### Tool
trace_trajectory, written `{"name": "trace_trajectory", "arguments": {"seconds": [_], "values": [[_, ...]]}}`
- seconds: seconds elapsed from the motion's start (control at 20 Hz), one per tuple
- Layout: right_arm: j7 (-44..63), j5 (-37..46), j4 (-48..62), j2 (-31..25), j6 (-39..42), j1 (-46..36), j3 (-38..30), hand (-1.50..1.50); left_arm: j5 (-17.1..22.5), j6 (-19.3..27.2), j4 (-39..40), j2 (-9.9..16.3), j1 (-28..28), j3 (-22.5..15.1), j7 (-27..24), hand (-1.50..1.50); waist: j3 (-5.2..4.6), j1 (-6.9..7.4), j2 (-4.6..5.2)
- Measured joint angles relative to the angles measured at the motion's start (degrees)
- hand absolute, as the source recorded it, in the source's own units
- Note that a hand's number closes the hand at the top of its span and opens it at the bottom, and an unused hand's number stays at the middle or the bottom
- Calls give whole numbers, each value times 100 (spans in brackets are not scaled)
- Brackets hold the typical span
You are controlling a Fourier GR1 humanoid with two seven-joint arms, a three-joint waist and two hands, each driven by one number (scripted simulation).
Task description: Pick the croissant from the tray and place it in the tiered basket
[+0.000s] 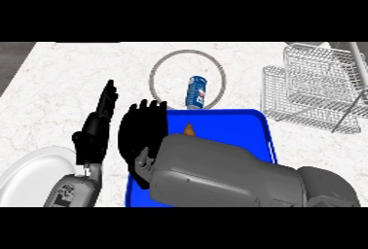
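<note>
A blue tray (244, 121) lies at the centre front of the counter. Only a small orange-brown tip of the croissant (190, 129) shows on it, just beyond my right forearm. My right hand (144, 131) hangs over the tray's left edge, palm down, fingers straight and pointing away; it is open. My left hand (97, 129) stands left of the tray, fingers straight and pointing away, open and holding nothing. The wire tiered basket (316, 87) stands at the back right.
A blue can (197, 91) lies inside a thin ring (167, 59) behind the tray. A white plate (32, 172) sits at the front left, partly under my left forearm.
</note>
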Motion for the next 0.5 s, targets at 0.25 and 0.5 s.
{"name": "trace_trajectory", "arguments": {"seconds": [0.25,0.5], "values": [[-23,69,46,-43,26,-30,246,-150,18,-49,-119,57,64,42,57,0,2,-7,-3],[-22,231,255,-113,-2,40,331,-150,10,-48,-139,18,122,29,59,0,4,-42,-1]]}}
